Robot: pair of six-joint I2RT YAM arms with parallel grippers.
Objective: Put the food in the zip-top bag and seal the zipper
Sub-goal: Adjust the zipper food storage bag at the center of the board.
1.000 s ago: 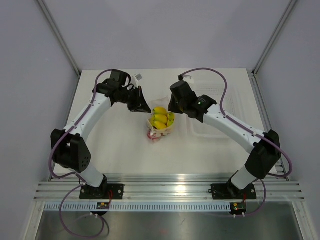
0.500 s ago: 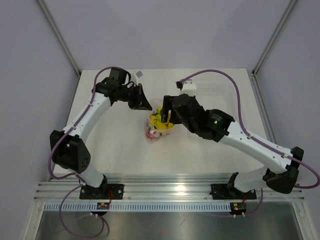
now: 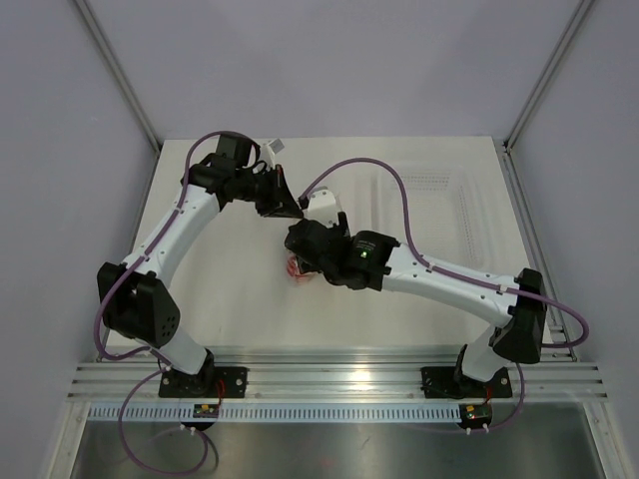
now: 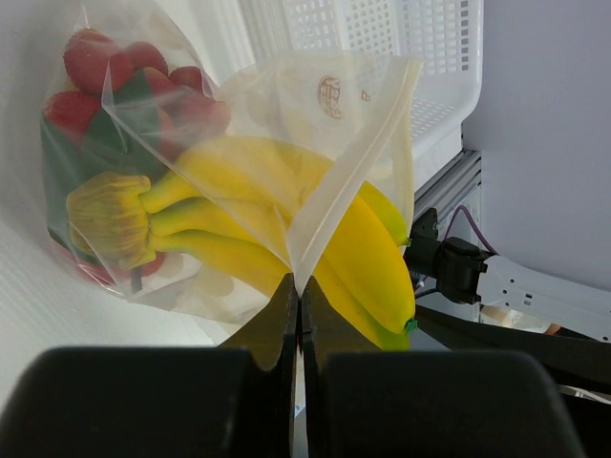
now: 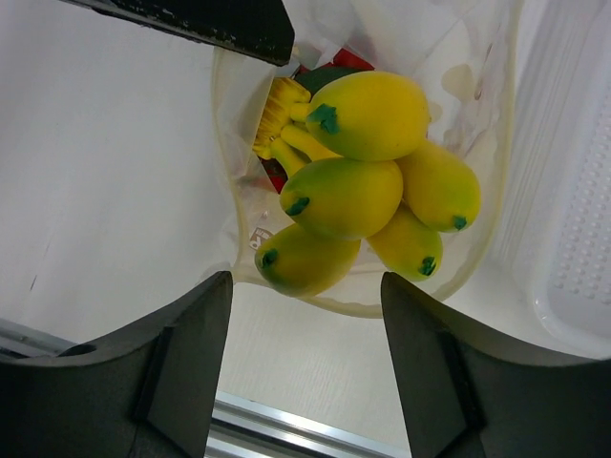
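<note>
Bananas [image 4: 355,250] and, seemingly, strawberries [image 4: 91,65] inside bag [image 4: 358,110]

From above, right arm [image 3: 445,278] hides the bananas [image 5: 363,191] — strawberries [image 3: 297,267] barely show.

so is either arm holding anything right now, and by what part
The left gripper pinches the zip-top bag by its mouth edge. The right gripper is open above the bananas, holding nothing.
</note>
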